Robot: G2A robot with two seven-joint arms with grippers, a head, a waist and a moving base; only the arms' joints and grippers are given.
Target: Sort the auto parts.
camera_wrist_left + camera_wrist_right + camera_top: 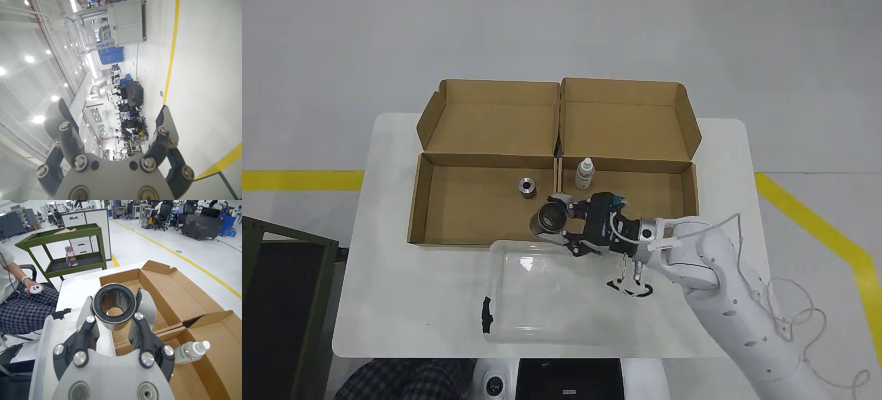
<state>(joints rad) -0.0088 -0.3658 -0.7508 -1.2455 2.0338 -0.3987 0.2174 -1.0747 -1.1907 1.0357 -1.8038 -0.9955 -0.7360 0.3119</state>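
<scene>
Top view shows you the right gripper clamped on a steel cylindrical bearing with a black end ring. It is held over the near right corner of the left open brown cardboard box, close to the rim of the clear plastic bin at the near edge of the white desk. A small metal bushing lies in that box, and a small clear bottle with a white cap sits in the second cardboard box beside it. Your left gripper is spread wide with nothing between its fingers, facing out into the room.
</scene>
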